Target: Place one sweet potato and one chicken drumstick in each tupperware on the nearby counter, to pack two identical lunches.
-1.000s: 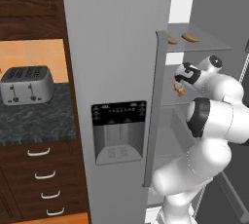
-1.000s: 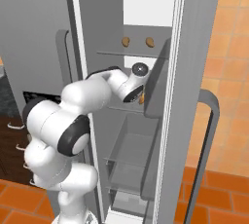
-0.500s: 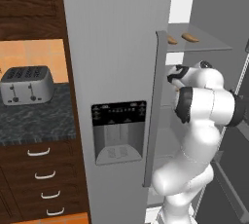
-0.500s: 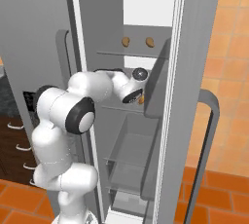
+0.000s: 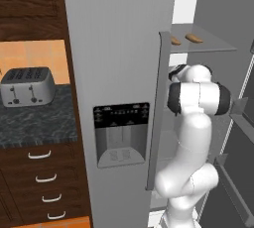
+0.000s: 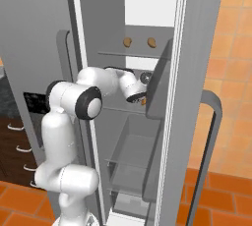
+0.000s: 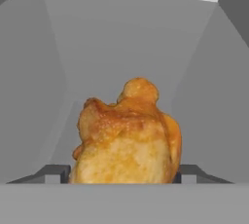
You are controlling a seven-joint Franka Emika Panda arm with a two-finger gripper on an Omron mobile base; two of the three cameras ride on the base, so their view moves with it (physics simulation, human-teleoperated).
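Note:
A golden-brown chicken drumstick [image 7: 129,135] sits between my two dark fingertips [image 7: 54,172], touching both, inside the grey fridge compartment. From the right base, my gripper [image 6: 140,97] reaches into the open fridge at mid-shelf height, shut on the drumstick [image 6: 143,101], of which an orange bit shows. Two brown sweet potatoes [image 6: 127,41] [image 6: 151,42] lie on the shelf above; they also appear in the left base view as sweet potatoes [image 5: 174,40] [image 5: 194,37]. The speckled counter [image 5: 34,123] lies to the left. Both tupperware are out of view.
A silver four-slot toaster [image 5: 27,85] stands on the counter over dark drawers [image 5: 42,182]. The fridge's closed door with the dispenser [image 5: 121,133] is left of my arm. The open door [image 6: 197,97] and its handle [image 6: 211,136] stand to the right. A clear drawer [image 6: 130,156] sits below.
My elbow and forearm have swung up and in towards the fridge, while the hand stays at about the same place on the shelf with the drumstick.

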